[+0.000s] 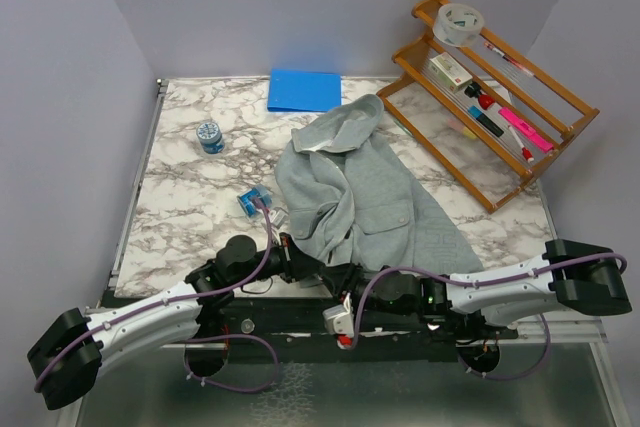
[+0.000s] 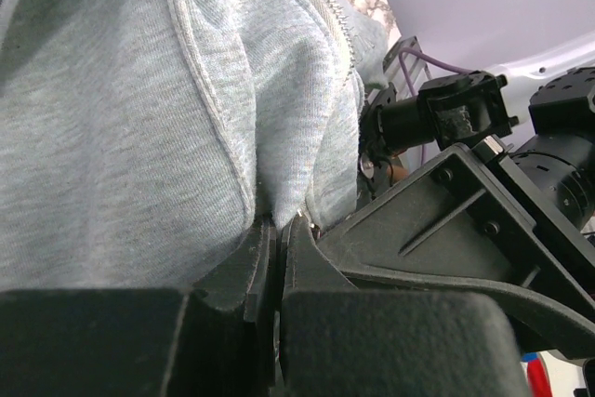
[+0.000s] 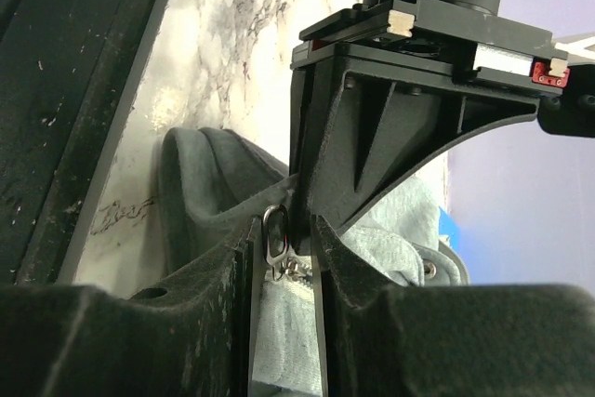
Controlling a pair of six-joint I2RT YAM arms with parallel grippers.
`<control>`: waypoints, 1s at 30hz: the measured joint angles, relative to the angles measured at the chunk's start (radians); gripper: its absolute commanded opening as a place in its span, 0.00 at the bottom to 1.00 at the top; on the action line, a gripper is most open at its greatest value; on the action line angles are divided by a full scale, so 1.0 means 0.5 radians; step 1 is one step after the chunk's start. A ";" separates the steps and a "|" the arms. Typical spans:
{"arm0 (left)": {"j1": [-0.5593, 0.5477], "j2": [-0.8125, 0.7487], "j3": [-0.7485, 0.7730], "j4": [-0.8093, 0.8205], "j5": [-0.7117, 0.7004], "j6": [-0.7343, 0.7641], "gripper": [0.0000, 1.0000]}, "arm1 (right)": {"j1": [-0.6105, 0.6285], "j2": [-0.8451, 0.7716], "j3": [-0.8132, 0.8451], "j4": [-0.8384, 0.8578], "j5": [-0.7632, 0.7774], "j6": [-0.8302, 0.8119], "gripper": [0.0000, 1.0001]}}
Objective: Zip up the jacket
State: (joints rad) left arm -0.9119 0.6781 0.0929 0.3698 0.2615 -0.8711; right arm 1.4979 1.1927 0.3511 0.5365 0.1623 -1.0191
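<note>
End effector L (image 2: 279, 227) clamps jacket (image 2: 121, 118); end effector R (image 3: 286, 226) straddles zip pull (image 3: 273, 235).

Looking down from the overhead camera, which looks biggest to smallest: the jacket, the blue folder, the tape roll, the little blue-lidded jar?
1. jacket
2. blue folder
3. tape roll, which looks slightly bigger than the jar. The roll sits higher up, though, so the order of that pair is unsure.
</note>
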 measured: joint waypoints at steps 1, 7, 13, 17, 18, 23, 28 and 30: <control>0.000 0.002 0.000 -0.002 -0.001 0.001 0.00 | 0.000 0.005 0.000 -0.003 0.000 0.002 0.29; 0.000 0.015 -0.004 -0.027 -0.013 0.002 0.00 | 0.000 0.053 0.000 0.002 -0.001 0.019 0.17; 0.000 0.014 -0.008 -0.025 -0.025 0.000 0.00 | 0.000 0.072 0.001 -0.012 0.000 0.066 0.07; 0.000 0.015 -0.008 -0.027 -0.027 0.002 0.00 | 0.000 0.074 0.002 -0.013 0.002 0.141 0.01; 0.000 0.016 -0.008 -0.027 -0.027 0.002 0.00 | 0.000 0.073 0.002 -0.011 0.002 0.172 0.01; 0.000 0.017 -0.008 -0.027 -0.027 0.002 0.00 | 0.000 0.071 0.002 0.048 0.043 0.384 0.00; 0.000 0.017 -0.008 -0.026 -0.027 0.002 0.00 | 0.000 0.055 -0.014 0.140 0.109 0.613 0.00; 0.000 0.017 -0.008 -0.025 -0.027 0.001 0.00 | 0.000 0.038 -0.037 0.180 0.124 0.700 0.00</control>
State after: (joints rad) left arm -0.9119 0.6865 0.0891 0.3573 0.2481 -0.8707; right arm 1.4979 1.2118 0.3328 0.6266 0.2245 -0.6693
